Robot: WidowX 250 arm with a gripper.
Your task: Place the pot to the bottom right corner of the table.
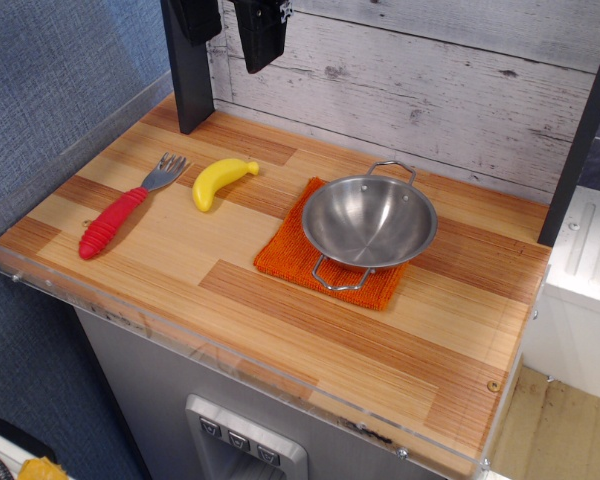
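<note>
The shiny steel pot point(368, 220), with two wire loop handles, stands upright on an orange knitted cloth point(292, 258) right of the middle of the striped wooden table point(280, 330). My black gripper point(230, 30) hangs high at the top edge, above the table's far left part and well away from the pot. Its two fingers stand apart with nothing between them. Most of the gripper is cut off by the frame's edge.
A yellow banana point(221, 181) and a fork with a red handle point(125, 210) lie on the left half. A black post point(192, 95) stands at the far left, with another at the far right. A clear acrylic rim point(240, 365) runs along the front and left edges.
</note>
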